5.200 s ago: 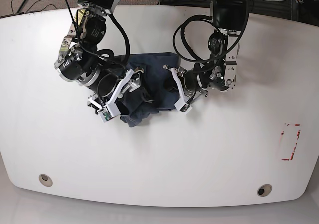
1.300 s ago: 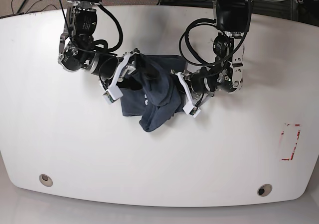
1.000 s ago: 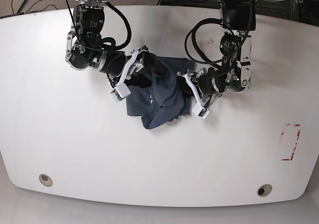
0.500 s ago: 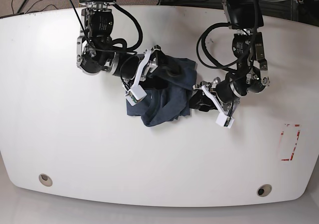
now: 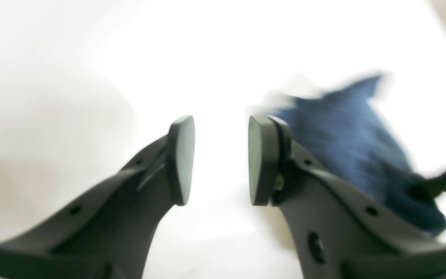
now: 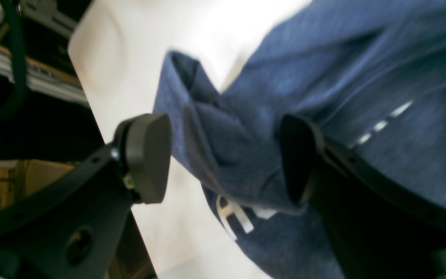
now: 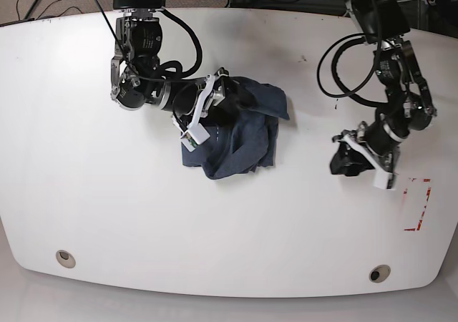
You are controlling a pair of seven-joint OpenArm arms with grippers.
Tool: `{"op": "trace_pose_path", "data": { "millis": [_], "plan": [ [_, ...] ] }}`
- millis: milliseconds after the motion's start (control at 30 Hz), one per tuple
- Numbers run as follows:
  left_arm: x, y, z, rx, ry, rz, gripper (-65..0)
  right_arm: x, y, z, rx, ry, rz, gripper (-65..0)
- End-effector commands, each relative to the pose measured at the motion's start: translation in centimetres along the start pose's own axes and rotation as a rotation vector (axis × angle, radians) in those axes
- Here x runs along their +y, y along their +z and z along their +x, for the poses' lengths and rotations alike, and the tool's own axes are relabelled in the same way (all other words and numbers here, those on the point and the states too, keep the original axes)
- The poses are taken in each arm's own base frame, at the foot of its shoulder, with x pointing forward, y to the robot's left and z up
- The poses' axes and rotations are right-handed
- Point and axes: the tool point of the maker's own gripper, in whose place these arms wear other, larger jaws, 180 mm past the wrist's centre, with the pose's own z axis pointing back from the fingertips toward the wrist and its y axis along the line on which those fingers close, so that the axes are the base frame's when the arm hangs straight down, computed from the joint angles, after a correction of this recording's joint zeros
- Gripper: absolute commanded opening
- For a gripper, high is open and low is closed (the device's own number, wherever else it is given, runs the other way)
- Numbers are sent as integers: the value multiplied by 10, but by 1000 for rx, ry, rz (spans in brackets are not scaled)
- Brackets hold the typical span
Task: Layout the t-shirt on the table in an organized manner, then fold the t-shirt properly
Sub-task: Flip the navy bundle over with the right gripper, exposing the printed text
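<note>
The dark blue t-shirt (image 7: 240, 132) lies crumpled in a heap on the white table (image 7: 107, 215), left of centre. My right gripper (image 7: 204, 111) is at the heap's left side. In the right wrist view its jaws (image 6: 223, 155) stand wide apart, open, astride a raised fold of the t-shirt (image 6: 246, 128); one finger touches the cloth. My left gripper (image 7: 358, 166) hangs well to the right of the shirt. In the left wrist view it is open (image 5: 221, 161) with only bare table between its pads, and the t-shirt (image 5: 347, 135) lies beyond it, blurred.
A red-outlined rectangle mark (image 7: 417, 204) sits near the table's right edge, close to the left gripper. Two round grommet holes (image 7: 65, 257) (image 7: 379, 272) lie near the front edge. Dark cables and floor show behind the table's far edge.
My left arm has swung away from the t-shirt's right side, to the right and toward the front. The right gripper stays at the heap, which has shifted slightly right.
</note>
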Motion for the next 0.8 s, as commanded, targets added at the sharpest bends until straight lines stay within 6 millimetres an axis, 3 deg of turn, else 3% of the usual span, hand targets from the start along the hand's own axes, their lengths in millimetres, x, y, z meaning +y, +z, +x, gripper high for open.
{"op": "trace_pose_path", "data": {
  "millis": [0,200,333,767],
  "plan": [
    [12,15,29,-79,-36,25,-433,3,3,17,-47,35,5,-241],
    [44,38,39,-79,-75,106,-435,-5,18,27,-77,65,-40,-241],
    [50,45,29,-49,-70,113,-435,-9,34,35,-93,108,-87,-241],
    [48,54,20,-50,-33,72,-438,-15,42,5,-25,79,-107,-241]
  ]
}}
